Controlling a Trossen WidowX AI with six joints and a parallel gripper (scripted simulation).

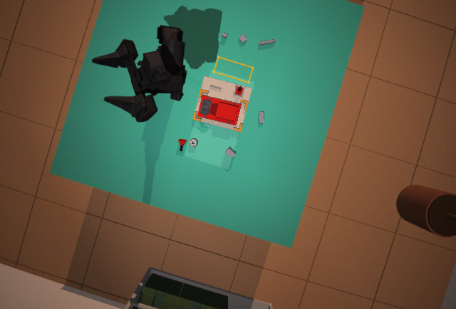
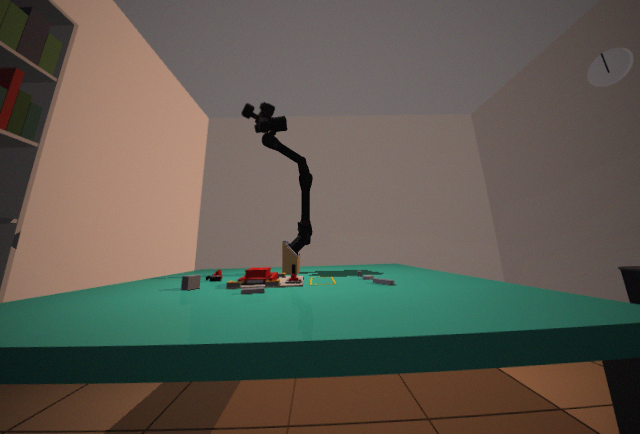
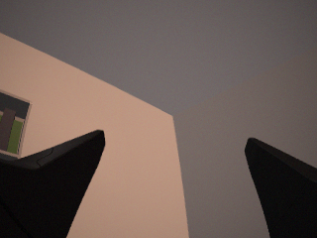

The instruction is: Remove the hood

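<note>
Hood (image 1: 204,107) sits on the toy car (image 1: 221,110) (image 2: 258,279), at one end; the marked area (image 1: 233,69) (image 2: 323,281) lies beyond the car's long edge, apart. High above the car's level, the gripper (image 1: 98,79) (image 2: 257,109) (image 3: 177,142) is spread, empty.

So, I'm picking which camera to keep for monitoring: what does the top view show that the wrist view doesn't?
Only the top view: the toy car, the yellow marked outline and the green table.
Only the wrist view: the ceiling.
Both: the gripper's two fingers, spread apart with nothing between them.
</note>
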